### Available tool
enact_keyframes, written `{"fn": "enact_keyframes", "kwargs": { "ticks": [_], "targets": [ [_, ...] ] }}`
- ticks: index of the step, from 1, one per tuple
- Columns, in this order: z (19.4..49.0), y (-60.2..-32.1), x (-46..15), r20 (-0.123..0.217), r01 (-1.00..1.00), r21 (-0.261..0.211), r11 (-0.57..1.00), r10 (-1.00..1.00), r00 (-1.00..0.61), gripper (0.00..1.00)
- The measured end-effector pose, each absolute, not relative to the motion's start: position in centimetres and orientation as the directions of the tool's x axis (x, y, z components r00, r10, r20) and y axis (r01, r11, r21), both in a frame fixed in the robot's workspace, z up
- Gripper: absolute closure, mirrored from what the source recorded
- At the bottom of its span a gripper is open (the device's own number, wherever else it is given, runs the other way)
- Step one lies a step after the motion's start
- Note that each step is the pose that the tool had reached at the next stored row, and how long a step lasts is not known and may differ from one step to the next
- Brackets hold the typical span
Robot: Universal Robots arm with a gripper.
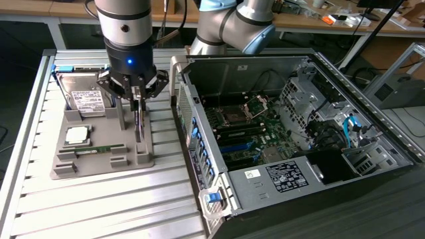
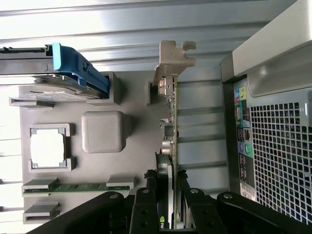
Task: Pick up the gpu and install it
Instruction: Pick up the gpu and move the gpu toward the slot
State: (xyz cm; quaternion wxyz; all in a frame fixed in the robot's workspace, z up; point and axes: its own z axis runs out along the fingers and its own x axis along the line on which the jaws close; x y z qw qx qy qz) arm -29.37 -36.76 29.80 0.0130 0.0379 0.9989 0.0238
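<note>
Hand (image 1: 137, 95) sits directly above the thin dark circuit-card gpu (image 1: 139, 124), astride its top edge; it grips the card. The gpu is held edge-on over the grey moulded tray (image 1: 99, 162) on the bench (image 1: 99, 209), with its long axis parallel to the open black computer case (image 1: 292, 124).

Wrist vertical, gripper (image 1: 137, 98) pointing down, fingers (image 2: 146, 204) pinched close

Cluttered wooden desks (image 1: 302, 22) behind; floor (image 1: 20, 45) seemingly dark.

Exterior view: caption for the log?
Gripper at the gpu, held edge-on over the gray tray beside the open computer case.
</note>
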Motion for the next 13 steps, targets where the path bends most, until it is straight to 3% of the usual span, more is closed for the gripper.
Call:
{"fn": "enact_keyframes", "kwargs": {
  "ticks": [13],
  "targets": [
    [30.63, -36.76, -29.36, -0.024, 0.075, 0.049, 0.996, 0.076, -0.997, 0.73]
  ]
}}
